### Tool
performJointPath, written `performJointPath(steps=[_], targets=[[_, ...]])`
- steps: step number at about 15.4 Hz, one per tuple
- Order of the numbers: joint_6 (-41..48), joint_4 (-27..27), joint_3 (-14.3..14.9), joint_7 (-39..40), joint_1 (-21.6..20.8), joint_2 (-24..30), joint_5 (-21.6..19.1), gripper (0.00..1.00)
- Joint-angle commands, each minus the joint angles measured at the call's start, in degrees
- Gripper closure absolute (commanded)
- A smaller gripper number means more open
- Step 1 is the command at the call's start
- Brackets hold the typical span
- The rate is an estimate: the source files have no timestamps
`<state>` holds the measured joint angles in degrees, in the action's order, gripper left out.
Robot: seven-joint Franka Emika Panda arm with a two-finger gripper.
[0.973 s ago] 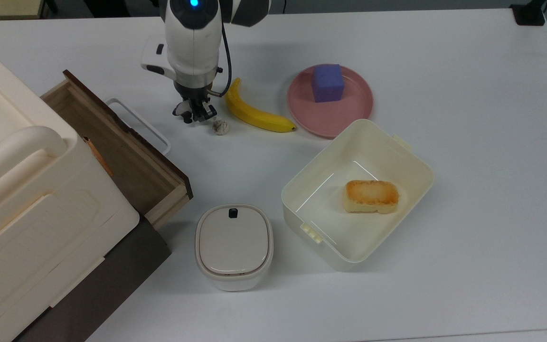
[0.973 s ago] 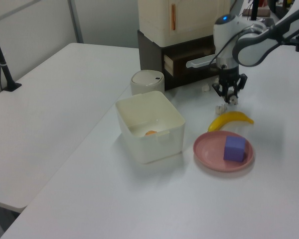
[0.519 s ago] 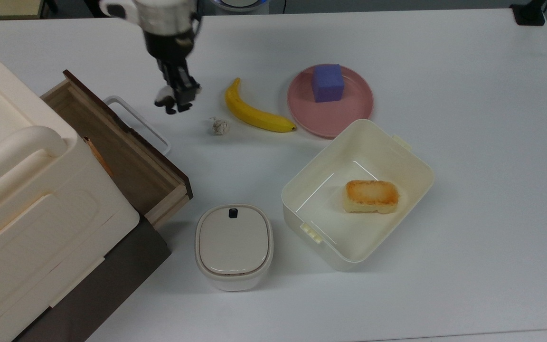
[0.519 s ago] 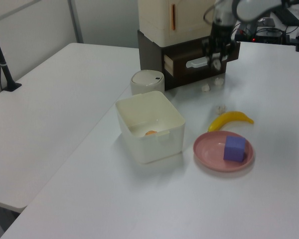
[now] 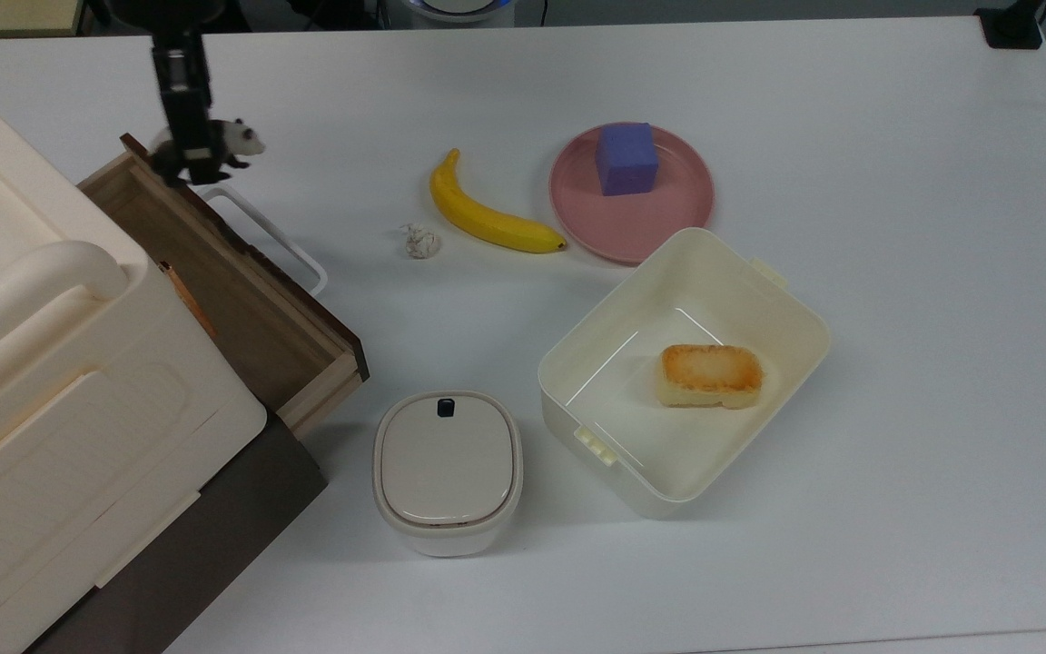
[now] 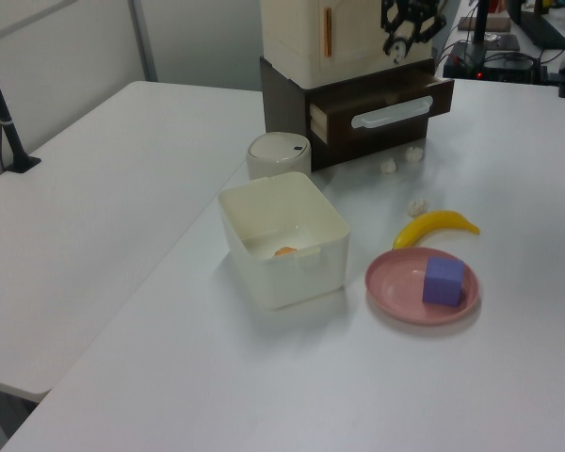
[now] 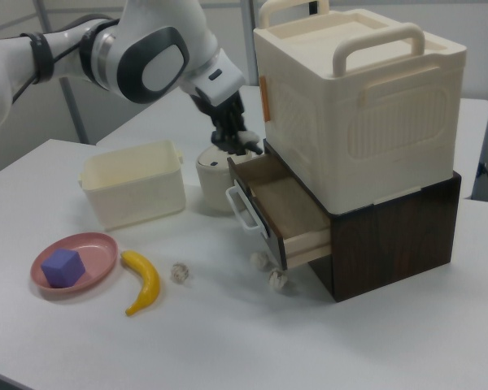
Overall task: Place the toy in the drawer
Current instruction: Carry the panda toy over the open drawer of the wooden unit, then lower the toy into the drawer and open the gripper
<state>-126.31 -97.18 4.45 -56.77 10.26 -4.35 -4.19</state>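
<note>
The gripper point(image 5: 189, 150) is clamped on the toy point(image 5: 231, 138) and holds it up in the air by the far end of the open drawer point(image 5: 214, 272), so the toy is picked up but not dropped in yet.

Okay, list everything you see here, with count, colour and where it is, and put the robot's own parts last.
Panda toy: 1, black and white, held in the air by the drawer's far front corner in the top view.
Drawer: 1, wooden, dark front, white handle, pulled open.
Storage box: 1, cream, on the dark cabinet.
Banana: 1, yellow, on the table.
Plate: 1, pink, beside the banana.
Cube: 1, purple, on the plate.
Tub: 1, cream, open.
Bread: 1, golden, in the tub.
Lidded container: 1, off-white, near the drawer.
Lumpy balls: 3, whitish, one near the banana and two on the table by the drawer's front.
Gripper: 1, black, shut on the panda toy.
</note>
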Motion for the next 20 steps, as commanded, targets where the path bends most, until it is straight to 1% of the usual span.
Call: performJointPath(steps=[1,3,4,5,6,14,15,16,19,20], targets=[[-7.3,0.8,2.2,-1.3,0.3,-3.9,-1.0,0.93],[-13.1,0.6,2.2,-1.9,2.0,-6.0,-0.6,0.92],[-13.7,0.6,2.2,-1.9,2.7,-6.7,-0.6,0.84],[-13.7,0.6,2.2,-1.9,3.0,-6.8,-0.6,0.34],[-13.7,0.6,2.2,-1.9,3.1,-6.8,-0.6,0.0],[-12.8,0.4,2.2,-1.2,2.7,-6.0,-0.4,0.0],[-11.5,0.4,2.2,-1.1,2.5,-5.6,-0.3,0.0],[-9.1,0.3,2.1,-0.7,2.3,-4.9,0.1,0.0],[2.9,0.6,1.3,6.3,1.8,-1.6,0.1,0.0],[8.5,0.8,1.3,10.0,0.3,0.0,0.1,0.0]])
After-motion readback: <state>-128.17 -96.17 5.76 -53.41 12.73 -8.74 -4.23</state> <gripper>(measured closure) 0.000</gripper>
